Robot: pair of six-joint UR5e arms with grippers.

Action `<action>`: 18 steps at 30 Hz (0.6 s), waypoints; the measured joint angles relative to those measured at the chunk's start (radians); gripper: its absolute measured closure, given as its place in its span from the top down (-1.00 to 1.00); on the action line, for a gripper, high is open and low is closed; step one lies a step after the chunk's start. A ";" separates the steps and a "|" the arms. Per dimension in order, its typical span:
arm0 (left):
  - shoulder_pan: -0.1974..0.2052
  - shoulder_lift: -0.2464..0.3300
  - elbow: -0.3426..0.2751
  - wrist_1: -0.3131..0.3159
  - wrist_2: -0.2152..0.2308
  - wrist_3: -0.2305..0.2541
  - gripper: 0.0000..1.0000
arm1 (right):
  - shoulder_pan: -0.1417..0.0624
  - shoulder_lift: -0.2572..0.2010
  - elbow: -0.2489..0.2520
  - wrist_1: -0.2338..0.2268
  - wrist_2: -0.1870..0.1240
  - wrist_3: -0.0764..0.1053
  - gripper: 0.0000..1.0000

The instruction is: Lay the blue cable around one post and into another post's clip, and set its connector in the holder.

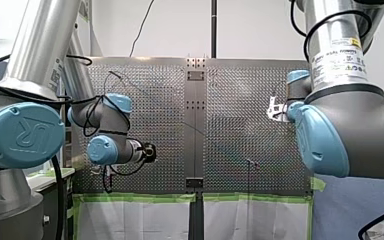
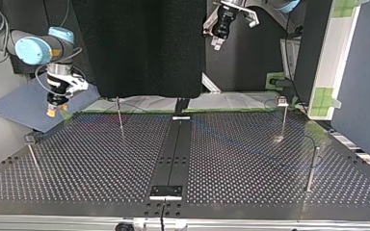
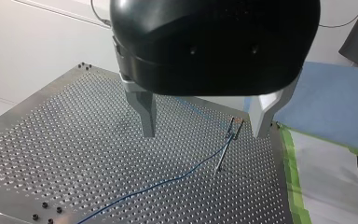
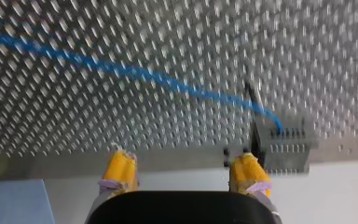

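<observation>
Left wrist view has my black left gripper hanging above the perforated metal table, its two metal fingers spread wide with nothing between them. Ahead of them the thin blue cable runs across the table and rises along a thin metal post to its top. Whether it sits in a clip there is too small to tell.

From the right wrist view, my right gripper is likewise spread and empty, its yellow pads well apart and poised past the table's edge. Beyond them the cable crosses the table in a shallow curve and ends at a grey ribbed block near the edge, just beside a dark slender post. I cannot tell whether that block is the connector alone or the connector seated in its holder.

Across the table, the top view shows both grippers raised clear of the surface and well apart, touching nothing.

The top view shows the cable bent around the right-hand post. I judge that the wrap is already done, and that the clip and holder steps are unconfirmed. Neither gripper has the cable in hand, so a fresh grasp would come first.
</observation>
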 joint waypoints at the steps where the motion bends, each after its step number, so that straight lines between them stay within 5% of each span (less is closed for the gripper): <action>1: 0.000 0.000 0.000 0.000 0.000 -0.001 1.00 | 0.008 0.000 0.001 -0.002 -0.004 -0.004 1.00; 11: 0.008 0.000 0.006 0.029 -0.020 -0.004 1.00 | 0.090 0.001 0.009 0.038 -0.078 -0.067 1.00; 18: 0.011 0.000 0.051 0.032 -0.085 0.019 1.00 | 0.152 0.002 0.042 0.026 -0.140 -0.070 1.00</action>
